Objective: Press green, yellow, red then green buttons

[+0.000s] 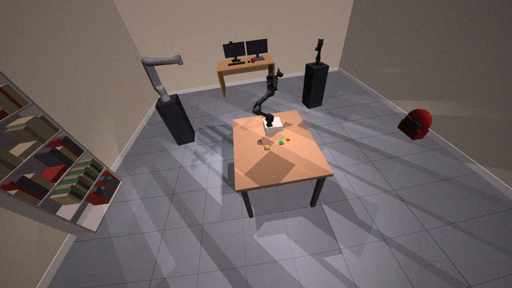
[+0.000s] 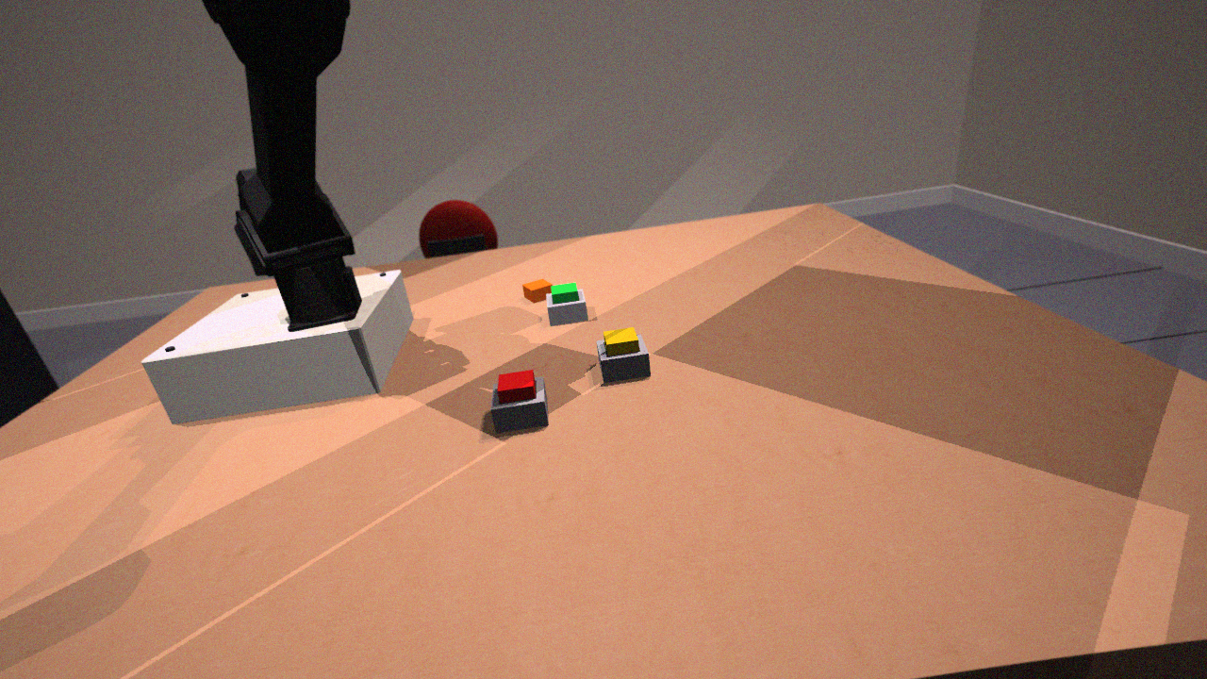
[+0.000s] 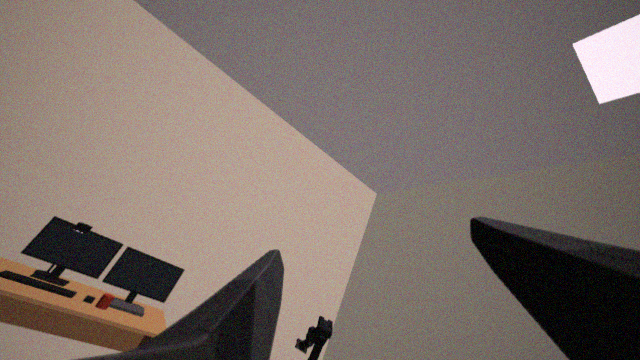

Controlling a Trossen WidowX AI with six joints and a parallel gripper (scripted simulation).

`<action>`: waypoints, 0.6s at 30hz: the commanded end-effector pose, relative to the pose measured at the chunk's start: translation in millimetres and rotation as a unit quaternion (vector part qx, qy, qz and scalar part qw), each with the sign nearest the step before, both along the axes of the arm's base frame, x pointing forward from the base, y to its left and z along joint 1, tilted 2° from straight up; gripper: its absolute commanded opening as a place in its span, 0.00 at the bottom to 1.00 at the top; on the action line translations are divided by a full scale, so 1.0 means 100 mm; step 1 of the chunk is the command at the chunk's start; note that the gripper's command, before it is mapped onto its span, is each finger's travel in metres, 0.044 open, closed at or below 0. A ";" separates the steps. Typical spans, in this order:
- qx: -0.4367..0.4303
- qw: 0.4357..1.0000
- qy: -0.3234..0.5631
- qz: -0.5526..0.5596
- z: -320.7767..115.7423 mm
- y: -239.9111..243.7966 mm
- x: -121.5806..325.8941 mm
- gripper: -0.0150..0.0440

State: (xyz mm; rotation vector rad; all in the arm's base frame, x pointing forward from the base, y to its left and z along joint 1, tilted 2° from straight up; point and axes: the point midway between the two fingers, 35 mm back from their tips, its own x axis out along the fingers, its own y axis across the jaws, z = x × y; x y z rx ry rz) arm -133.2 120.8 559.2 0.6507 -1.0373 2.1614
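The wooden bench (image 2: pixel 844 506) carries a white base box (image 2: pixel 253 363), three buttons, green (image 2: pixel 564 292), yellow (image 2: pixel 620 339), red (image 2: pixel 515 386), and an orange block (image 2: pixel 536 289).
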 end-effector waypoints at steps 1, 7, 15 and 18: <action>-0.121 0.989 -0.010 -0.085 -0.29 0.73 0.14 0.93; -0.262 0.947 0.000 -0.187 -0.77 1.48 0.58 0.93; -0.429 0.846 0.053 -0.312 -1.50 2.08 1.47 0.93; -0.484 0.797 0.083 -0.352 -1.80 2.17 1.86 0.93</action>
